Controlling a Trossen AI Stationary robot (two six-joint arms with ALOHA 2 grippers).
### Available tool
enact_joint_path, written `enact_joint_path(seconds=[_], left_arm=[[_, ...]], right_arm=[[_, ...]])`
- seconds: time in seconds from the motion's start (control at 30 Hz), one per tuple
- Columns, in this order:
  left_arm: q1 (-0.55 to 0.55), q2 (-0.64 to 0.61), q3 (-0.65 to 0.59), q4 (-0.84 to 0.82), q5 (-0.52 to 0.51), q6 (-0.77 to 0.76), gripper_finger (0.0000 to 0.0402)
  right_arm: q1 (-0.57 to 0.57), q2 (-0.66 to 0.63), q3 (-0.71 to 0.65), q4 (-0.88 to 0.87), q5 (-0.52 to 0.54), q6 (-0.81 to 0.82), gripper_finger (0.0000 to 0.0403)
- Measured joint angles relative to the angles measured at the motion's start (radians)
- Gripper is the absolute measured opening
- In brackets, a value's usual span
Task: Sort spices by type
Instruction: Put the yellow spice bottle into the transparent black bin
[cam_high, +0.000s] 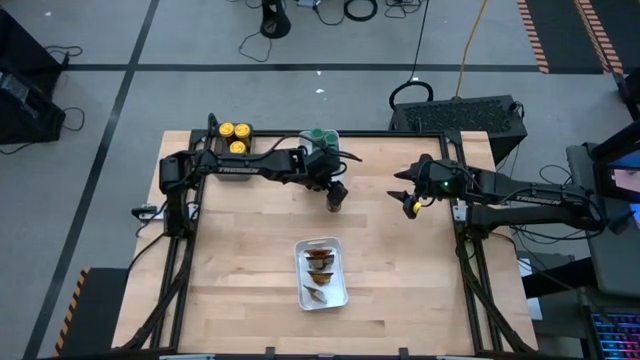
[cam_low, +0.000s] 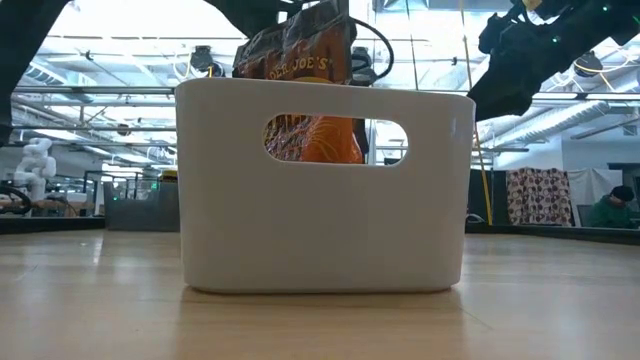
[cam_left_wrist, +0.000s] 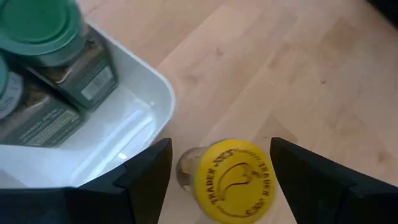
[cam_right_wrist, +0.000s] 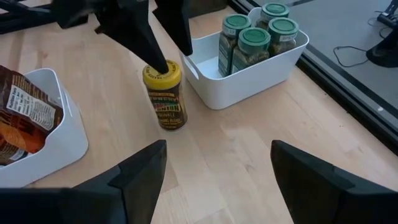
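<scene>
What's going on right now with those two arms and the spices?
Left tool open, straddling the yellow-lidded jar standing beside the green-lidded jars' bin. Right tool open, hovering apart. Nothing in the way.

Even, bright overhead light on worktop (cam_high: 250, 270) in high view; shadows short and soft. Low view backlit: ceiling lights and windows behind blown out, near white bin (cam_low: 320, 190) evenly lit, worktop surface in foreground slightly soft. Left wrist view: yellow lid (cam_left_wrist: 235, 182) fairly sharp, green lids (cam_left_wrist: 38, 28) softer. Right wrist view sharp at centre, dark fingers (cam_right_wrist: 130, 180) blurred.
</scene>
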Motion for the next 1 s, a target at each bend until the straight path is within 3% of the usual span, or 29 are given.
enact_joint_path(seconds=[0.37, 1.0], left_arm=[[-0.038, 0.0, 0.0, -0.012, -0.067, 0.08, 0.0274], [-0.053, 0.0, 0.0, 0.003, -0.07, 0.158, 0.0274]], right_arm=[[0.0, 0.0, 0.0, 0.001, 0.0, 0.001, 0.0271], [0.0, 0.0, 0.0, 0.0, -0.001, 0.018, 0.0271]])
